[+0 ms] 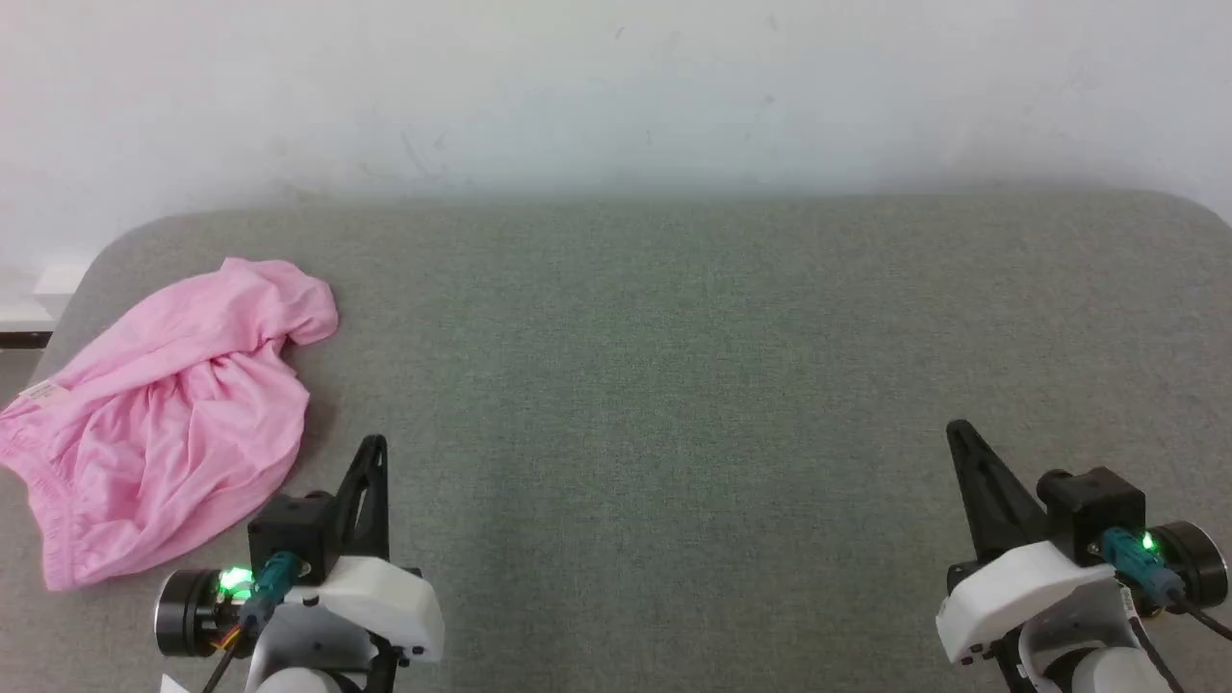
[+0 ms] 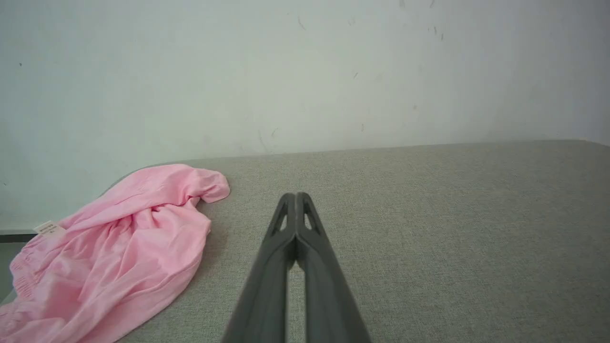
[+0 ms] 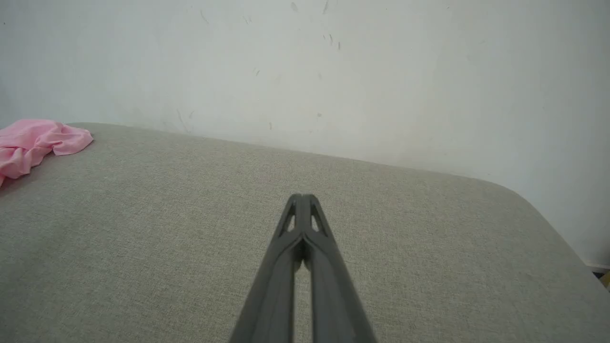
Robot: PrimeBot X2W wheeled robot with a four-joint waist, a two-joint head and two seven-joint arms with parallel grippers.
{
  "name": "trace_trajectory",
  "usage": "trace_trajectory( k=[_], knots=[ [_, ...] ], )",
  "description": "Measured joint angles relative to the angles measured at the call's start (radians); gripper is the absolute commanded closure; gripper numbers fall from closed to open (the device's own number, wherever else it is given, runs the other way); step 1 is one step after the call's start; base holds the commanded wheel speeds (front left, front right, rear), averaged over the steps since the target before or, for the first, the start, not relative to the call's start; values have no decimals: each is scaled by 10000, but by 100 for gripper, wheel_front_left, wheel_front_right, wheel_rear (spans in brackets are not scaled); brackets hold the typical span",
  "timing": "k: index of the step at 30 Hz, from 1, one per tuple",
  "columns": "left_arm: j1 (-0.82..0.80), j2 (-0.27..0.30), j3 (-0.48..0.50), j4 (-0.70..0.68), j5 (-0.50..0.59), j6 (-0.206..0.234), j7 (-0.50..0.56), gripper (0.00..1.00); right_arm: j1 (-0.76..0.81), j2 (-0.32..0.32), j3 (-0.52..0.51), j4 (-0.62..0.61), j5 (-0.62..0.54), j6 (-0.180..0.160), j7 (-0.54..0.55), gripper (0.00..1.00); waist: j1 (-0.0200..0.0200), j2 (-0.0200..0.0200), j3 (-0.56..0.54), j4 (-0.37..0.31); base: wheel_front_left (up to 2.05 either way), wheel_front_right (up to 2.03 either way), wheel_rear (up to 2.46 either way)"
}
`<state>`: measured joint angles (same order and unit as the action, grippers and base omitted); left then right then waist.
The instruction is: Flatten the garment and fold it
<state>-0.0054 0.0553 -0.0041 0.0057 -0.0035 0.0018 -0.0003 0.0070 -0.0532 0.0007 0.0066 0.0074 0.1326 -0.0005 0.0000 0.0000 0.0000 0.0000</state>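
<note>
The garment (image 1: 164, 414) is a crumpled pink cloth heap at the table's left edge, with a gathered waistband along its near left side and a small white label (image 1: 42, 391). The left wrist view shows the garment (image 2: 114, 252) at lower left, and in the right wrist view a corner of the garment (image 3: 33, 143) lies far left. My left gripper (image 1: 375, 445) stands just right of the heap, shut and holding nothing, its tips pressed together (image 2: 296, 196). My right gripper (image 1: 956, 429) is far off at the lower right, also shut and holding nothing (image 3: 301, 196).
A grey fabric-covered table (image 1: 674, 366) with rounded corners spans the view, backed by a white wall (image 1: 616, 87). The table's left edge runs beside the garment, with floor and a dark strip (image 1: 24, 339) beyond it.
</note>
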Motion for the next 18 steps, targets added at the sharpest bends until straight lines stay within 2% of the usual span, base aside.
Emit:
trace_trajectory(
  k=[18],
  knots=[
    [0, 0, 0, 0, 0, 0, 0, 100, 0, 0, 0, 0, 0, 0, 0, 100, 0, 0, 0, 0, 0, 0, 0]
  ],
)
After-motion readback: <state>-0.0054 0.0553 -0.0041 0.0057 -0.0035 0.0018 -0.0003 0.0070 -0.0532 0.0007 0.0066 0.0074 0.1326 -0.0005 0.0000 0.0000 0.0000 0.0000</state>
